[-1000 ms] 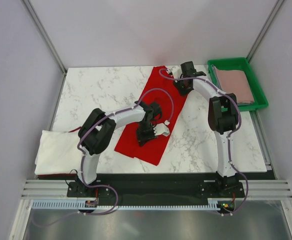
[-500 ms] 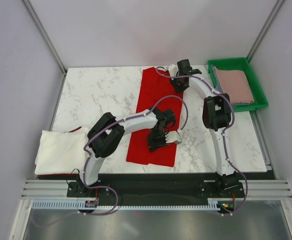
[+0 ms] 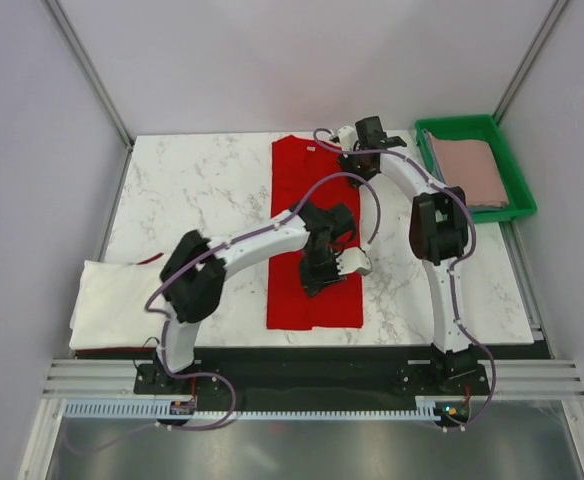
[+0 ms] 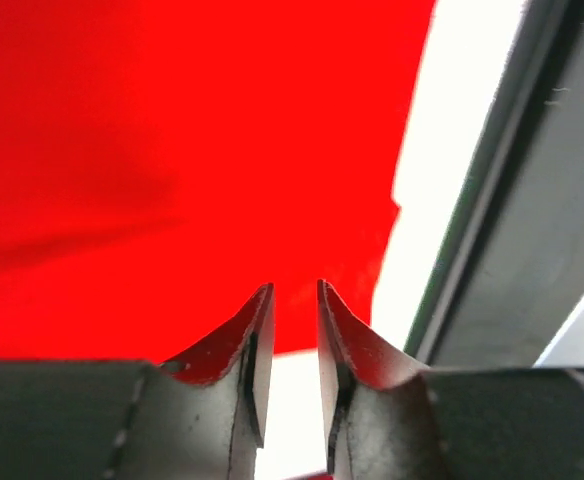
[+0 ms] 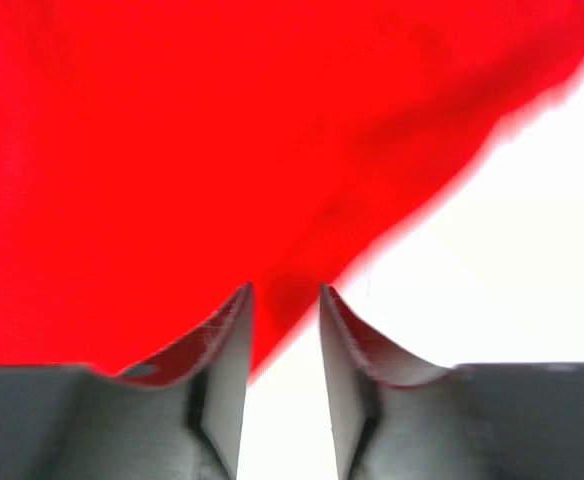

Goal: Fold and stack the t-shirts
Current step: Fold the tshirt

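Note:
The red t-shirt [image 3: 307, 190] lies flat on the marble table [image 3: 192, 190] as a long folded strip running from the far edge toward the near edge. My left gripper [image 3: 313, 287] hovers over its near right part, open, with bare table showing between the fingers [image 4: 294, 287] and red cloth [image 4: 172, 150] just beyond. At the strip's far right corner my right gripper [image 3: 352, 171] is also open [image 5: 285, 288], its tips over the red cloth's edge [image 5: 172, 130]. A folded white t-shirt [image 3: 122, 300] rests at the table's left near corner. A pink t-shirt [image 3: 467, 168] lies in the green tray [image 3: 520, 190].
The green tray sits on the table's far right corner. A bit of red cloth [image 3: 148, 260] pokes out from under the white shirt. A dark rail [image 4: 512, 240] runs along the table's near edge. Grey walls enclose three sides.
Both arms swung the red shirt from a diagonal lie to straight along the table. Both sets of jaws have widened and let go of the cloth.

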Controlling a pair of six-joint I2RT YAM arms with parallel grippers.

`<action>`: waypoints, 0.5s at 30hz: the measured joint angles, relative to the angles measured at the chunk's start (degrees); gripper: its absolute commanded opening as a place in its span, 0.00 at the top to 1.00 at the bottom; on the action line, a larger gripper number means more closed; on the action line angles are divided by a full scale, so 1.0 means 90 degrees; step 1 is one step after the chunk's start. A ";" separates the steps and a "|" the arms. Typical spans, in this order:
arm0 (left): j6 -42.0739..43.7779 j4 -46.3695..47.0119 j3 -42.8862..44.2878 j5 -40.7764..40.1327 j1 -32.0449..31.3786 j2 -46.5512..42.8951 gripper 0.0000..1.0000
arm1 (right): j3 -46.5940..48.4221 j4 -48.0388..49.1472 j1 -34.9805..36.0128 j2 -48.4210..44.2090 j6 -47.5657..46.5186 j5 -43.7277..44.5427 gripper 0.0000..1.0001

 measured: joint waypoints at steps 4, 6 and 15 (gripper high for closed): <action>-0.0571 -0.0061 0.0041 -0.0216 0.0112 -0.1394 0.55 | -0.1734 0.0124 -0.0277 -0.1698 0.0503 -0.0267 0.54; -0.1047 0.0029 0.0049 -0.0376 0.0236 -0.2191 0.54 | -0.2477 0.0289 -0.0437 -0.2737 0.0758 -0.0396 0.53; -0.3286 0.0828 -0.1712 -0.0381 0.2013 -0.3191 0.52 | -0.5372 0.0374 -0.0469 -0.5644 0.2042 -0.2074 0.55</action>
